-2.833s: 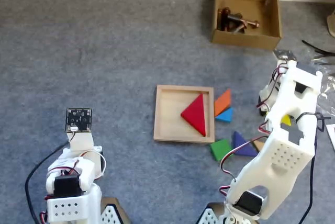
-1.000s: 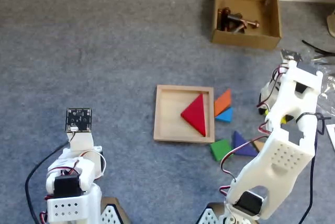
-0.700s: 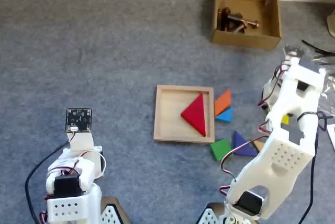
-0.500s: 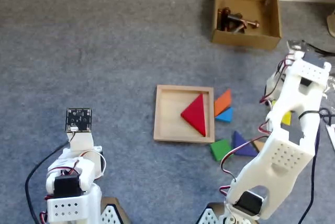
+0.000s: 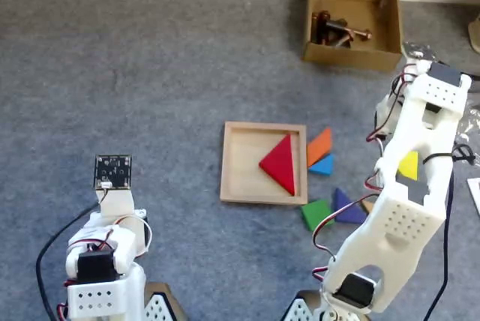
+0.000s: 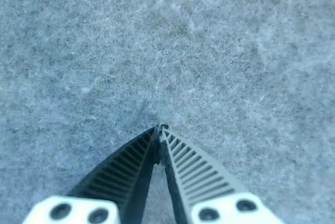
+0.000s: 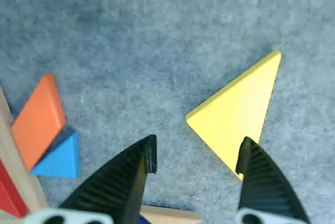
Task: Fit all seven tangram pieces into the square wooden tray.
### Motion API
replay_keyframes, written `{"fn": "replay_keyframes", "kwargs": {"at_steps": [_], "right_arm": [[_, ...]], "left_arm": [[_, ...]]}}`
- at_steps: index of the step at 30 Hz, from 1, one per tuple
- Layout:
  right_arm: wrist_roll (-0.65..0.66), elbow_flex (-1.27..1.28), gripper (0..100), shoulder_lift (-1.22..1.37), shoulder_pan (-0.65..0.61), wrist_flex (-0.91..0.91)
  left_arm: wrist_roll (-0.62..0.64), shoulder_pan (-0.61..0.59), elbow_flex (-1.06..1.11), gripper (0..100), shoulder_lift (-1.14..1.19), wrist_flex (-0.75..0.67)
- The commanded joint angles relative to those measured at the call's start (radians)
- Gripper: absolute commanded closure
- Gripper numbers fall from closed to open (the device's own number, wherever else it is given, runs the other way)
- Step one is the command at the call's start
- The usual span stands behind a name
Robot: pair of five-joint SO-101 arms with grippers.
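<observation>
Starting at the right pincer (image 7: pixel 198 143): parted wide, clamped on nothing, hung low above the grey carpet (image 7: pixel 157 20). Just ahead of its 2 ribbed black fingertips (image 7: pixel 147 153), partly between them and closer to 1 of them, a yellow triangle (image 7: pixel 238 111), flat on the pile; likely lined up this way for a straddle across the piece, judging by the spread. Flat, sharp-cornered, smoothly painted, so probably easy to pinch by its edges yet hard to get under on such fuzzy felt. Off to 1 side of the pincer and further out, an orange parallelogram (image 7: pixel 37 119) touching a small blue triangle (image 7: pixel 57 157), both just beside the outer wall of the square wooden tray (image 5: pixel 240 186). Beyond that wall, inside, only 1 of 7: a large red triangle (image 5: pixel 281 162), tucked along the rim nearest the pincer, leaving pale bare wood for the other 6. Back behind the pincer, toward the arm's base, a green square (image 5: pixel 316 214), a purple triangle (image 5: pixel 345 207) and a sliver of a tan piece (image 7: pixel 170 215). Well apart from all this, at the left pincer (image 6: pixel 158 131): pressed together on nothing, over bare carpet, seemingly parked out of the way. Farthest off, a cardboard box (image 5: pixel 352 55) holding brownish metal-looking bits.
</observation>
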Motion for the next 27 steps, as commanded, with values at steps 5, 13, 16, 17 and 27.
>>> {"fn": "replay_keyframes", "kwargs": {"at_steps": [5,13,16,17,27], "right_arm": [[-0.048,0.008,76.2,0.013,0.005,-0.087],[-0.029,-0.054,72.8,0.116,0.041,-0.097],[-0.028,-0.114,72.8,0.136,0.059,-0.058],[-0.028,-0.139,72.8,0.143,0.065,-0.045],[0.031,-0.331,72.4,0.275,0.079,0.081]], "left_arm": [[0.002,-0.008,0.021,100,0.007,0.008],[0.002,-0.008,0.021,100,0.007,0.008],[0.002,-0.008,0.021,100,0.007,0.008],[0.002,-0.008,0.021,100,0.007,0.008],[0.002,-0.008,0.021,100,0.007,0.008]]}}
